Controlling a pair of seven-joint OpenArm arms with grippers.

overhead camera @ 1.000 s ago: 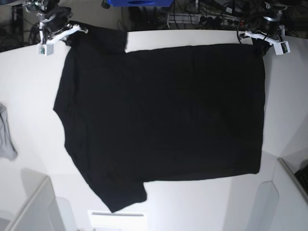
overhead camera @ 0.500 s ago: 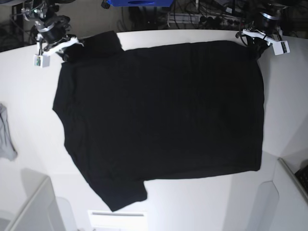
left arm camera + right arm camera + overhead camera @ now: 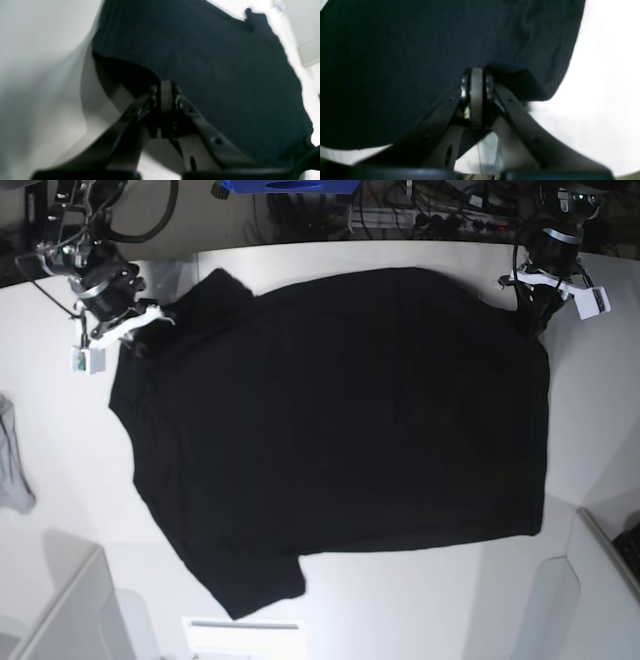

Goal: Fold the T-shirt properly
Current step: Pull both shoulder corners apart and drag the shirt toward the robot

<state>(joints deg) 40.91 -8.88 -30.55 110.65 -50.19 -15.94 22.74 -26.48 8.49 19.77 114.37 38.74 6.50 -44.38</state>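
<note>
T-shirt [image 3: 340,430]: black, plain side up, spread across the white worktop [image 3: 330,600], collar end toward the base view's left, hem toward its right. One sleeve lies flat at the near edge; the far sleeve is bunched up beside my right gripper.

What changed: over the last second the far edge of the shirt has come in from the worktop's back rim. The far-left shoulder has travelled down and inward, and the far-right hem corner has dropped a little and now stands pinched up in a peak.

Right gripper [image 3: 476,100]: jaws clenched on the shoulder fabric. The wrist view shows cloth rolled over the closed tips and draping away from them.

Left gripper [image 3: 166,100]: jaws clenched on the hem corner, with a flap of cloth lifted off the worktop beside them.

Arms: both have swung toward the near side, the right one farther than the left, so the far edge now runs at a slant.

Reading: I judge this the opening of a lengthwise fold, with the far long edge being carried over toward the near one. It has barely begun, as almost all of the shirt is still one flat layer.

Risk: the uneven lead could skew the fold line.

Also in frame: a grey cloth [image 3: 12,470] at the left edge, well apart and untouched.
</note>
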